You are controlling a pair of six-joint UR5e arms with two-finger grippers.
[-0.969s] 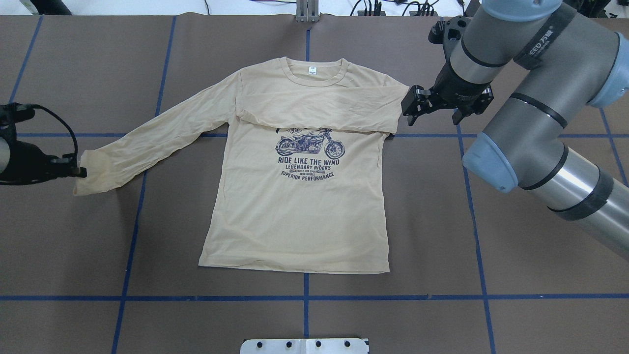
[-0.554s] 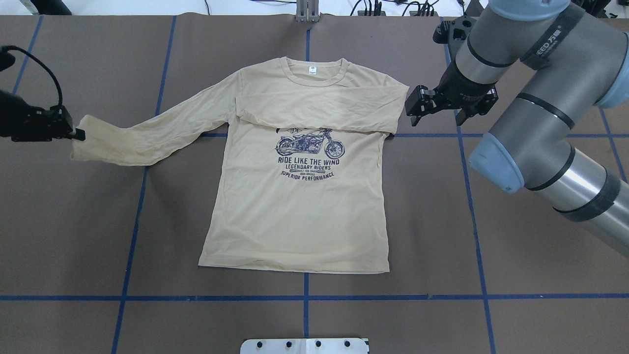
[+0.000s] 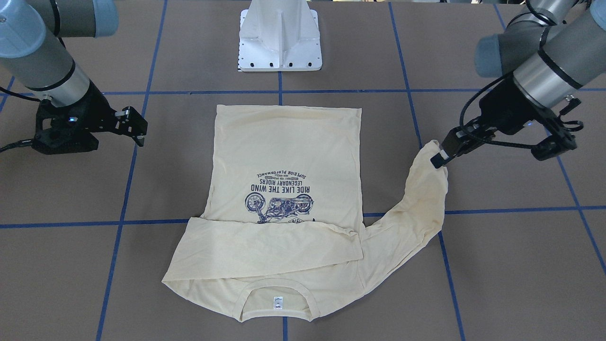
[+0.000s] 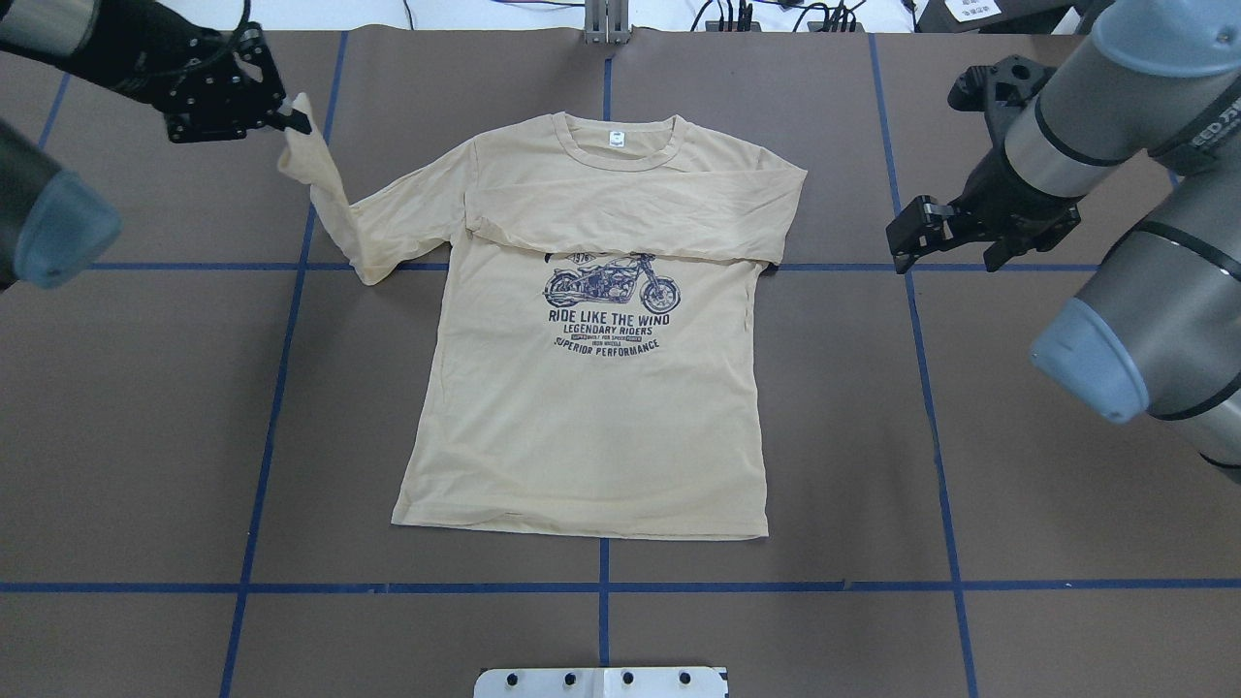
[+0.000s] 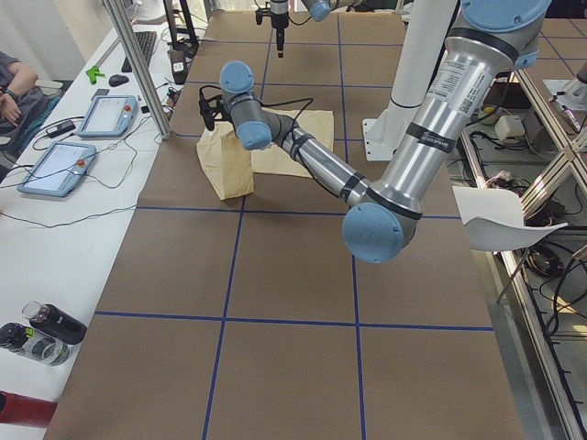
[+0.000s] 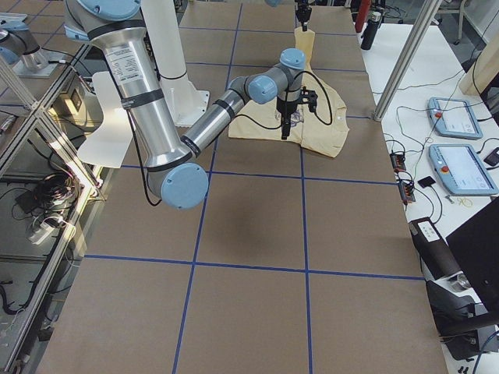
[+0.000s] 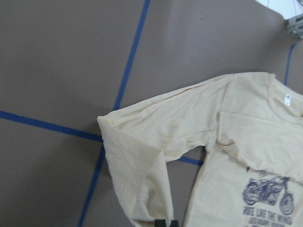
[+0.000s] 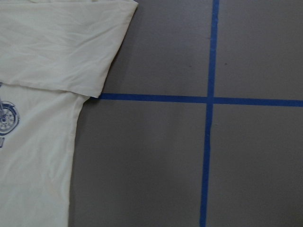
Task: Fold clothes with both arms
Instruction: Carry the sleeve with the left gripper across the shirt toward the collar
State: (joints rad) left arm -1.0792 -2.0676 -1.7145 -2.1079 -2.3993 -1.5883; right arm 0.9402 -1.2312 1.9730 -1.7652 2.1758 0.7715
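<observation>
Left gripper point(image 4: 294, 119), clamped on the T-shirt sleeve cuff point(image 4: 299, 150), has swung it up for folding; right gripper point(image 4: 906, 242), apparently open, has backed away.

Left arm point(image 5: 404, 165), near, reaches across table point(image 5: 275, 275). Shirt point(image 5: 316, 124) lies flat. Sleeve point(image 5: 227, 165) hangs raised beneath left gripper point(image 5: 209, 115).

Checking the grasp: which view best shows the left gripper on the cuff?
Front-facing: the left gripper pinching the cuff shows clearly. Overhead shows it smaller; left wrist only fingertips; side views show it tiny; right wrist nothing.
</observation>
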